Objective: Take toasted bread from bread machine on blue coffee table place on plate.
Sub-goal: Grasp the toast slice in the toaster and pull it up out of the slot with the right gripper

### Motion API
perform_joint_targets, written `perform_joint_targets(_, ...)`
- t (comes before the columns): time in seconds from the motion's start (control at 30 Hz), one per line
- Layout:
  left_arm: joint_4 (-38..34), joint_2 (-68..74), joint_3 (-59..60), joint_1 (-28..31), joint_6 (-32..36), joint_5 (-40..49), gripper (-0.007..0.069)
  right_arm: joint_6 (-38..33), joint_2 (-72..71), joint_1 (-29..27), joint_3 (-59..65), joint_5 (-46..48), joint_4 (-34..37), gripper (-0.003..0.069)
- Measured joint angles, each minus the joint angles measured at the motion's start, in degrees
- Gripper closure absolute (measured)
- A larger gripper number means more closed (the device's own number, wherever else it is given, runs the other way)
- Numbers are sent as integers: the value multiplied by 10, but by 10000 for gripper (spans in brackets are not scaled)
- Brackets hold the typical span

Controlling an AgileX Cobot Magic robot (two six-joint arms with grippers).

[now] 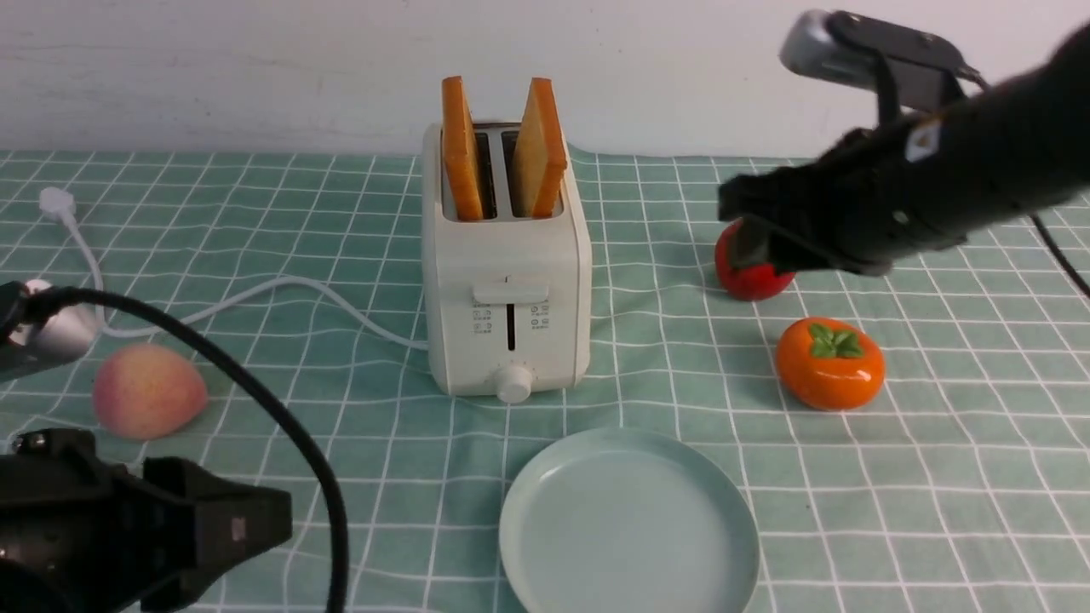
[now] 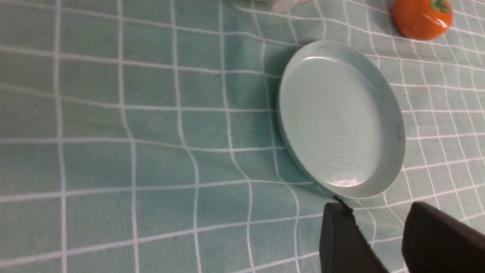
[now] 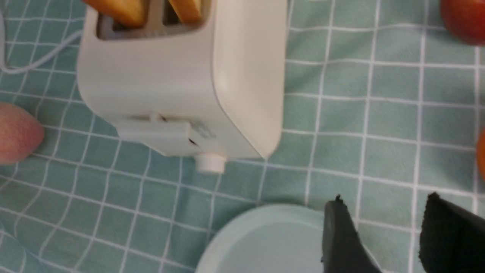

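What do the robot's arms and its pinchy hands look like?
The right arm and left arm are black and chunky. The right gripper and left gripper each have two flat black fingers. A silver-grey camera sits on a black bracket above the right arm, which bears a small white-and-orange mark. A thick black cable curves by the left arm.

Front faces forward, wrists downward, sharing plate (image 1: pixel 630 519)

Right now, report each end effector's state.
Left end effector: open, holding nothing.
Right end effector: open, holding nothing.
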Motion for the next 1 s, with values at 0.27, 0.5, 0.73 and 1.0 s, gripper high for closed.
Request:
perform_joint_targets(0.27,3,0,0,-22,46,-56,386,-56,169,0,-216,-17,79,165)
perform_joint_targets(0.5,4,0,0,-22,48,-68,384,-159,292,0,-325,-85,199,130)
perform_joint_targets(0.73,4,0,0,-22,48,-68,379,-169,338,-1,-330,-104,229,284)
perform_joint_targets(1.0,4,0,0,-22,48,-67,379,-169,325,-3,-332,-96,237,550)
